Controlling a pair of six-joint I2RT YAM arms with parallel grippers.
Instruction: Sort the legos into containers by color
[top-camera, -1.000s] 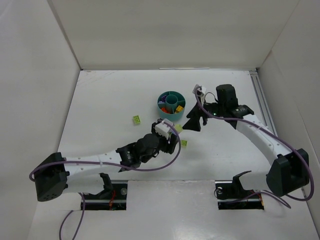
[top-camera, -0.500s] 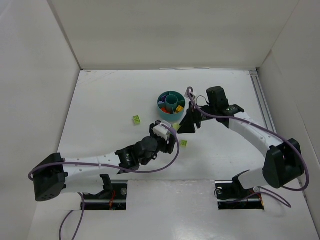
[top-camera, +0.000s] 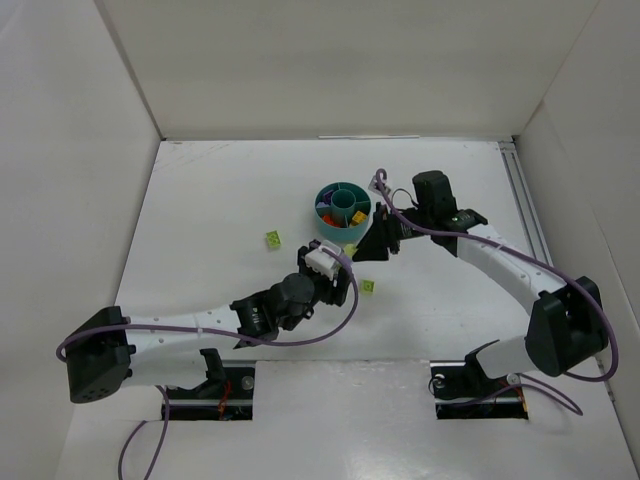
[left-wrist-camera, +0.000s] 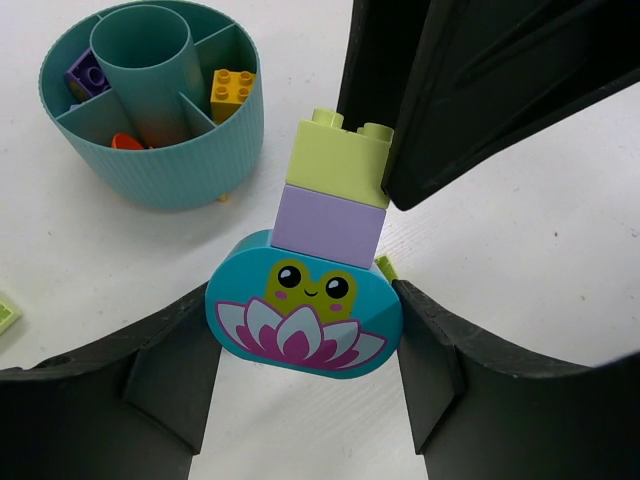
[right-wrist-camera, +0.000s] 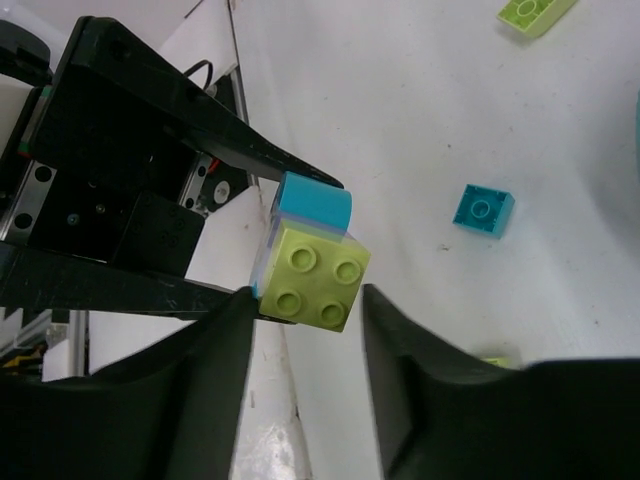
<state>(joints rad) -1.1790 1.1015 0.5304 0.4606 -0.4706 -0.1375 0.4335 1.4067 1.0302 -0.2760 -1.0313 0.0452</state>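
My left gripper (left-wrist-camera: 303, 345) is shut on a teal rounded brick printed with a frog (left-wrist-camera: 303, 318). A purple brick (left-wrist-camera: 330, 225) and a lime green brick (left-wrist-camera: 338, 170) are stacked on it. In the top view this stack (top-camera: 352, 253) is held just in front of the teal dish (top-camera: 343, 208). My right gripper (right-wrist-camera: 305, 300) is open and straddles the lime brick (right-wrist-camera: 312, 275). One finger touches the brick's side and the other stands apart. The dish (left-wrist-camera: 150, 100) holds a purple brick (left-wrist-camera: 85, 75), a yellow brick (left-wrist-camera: 230, 90) and an orange one (left-wrist-camera: 125, 142).
A loose lime brick (top-camera: 272, 239) lies left of the dish and another (top-camera: 367, 286) lies near the left gripper. The right wrist view shows a loose teal brick (right-wrist-camera: 483, 210) and a lime piece (right-wrist-camera: 535, 12) on the white table. White walls enclose the table.
My right gripper has moved left and down to the stack, and its fingers now flank the lime brick. My left gripper still holds the stack and has shifted only slightly.
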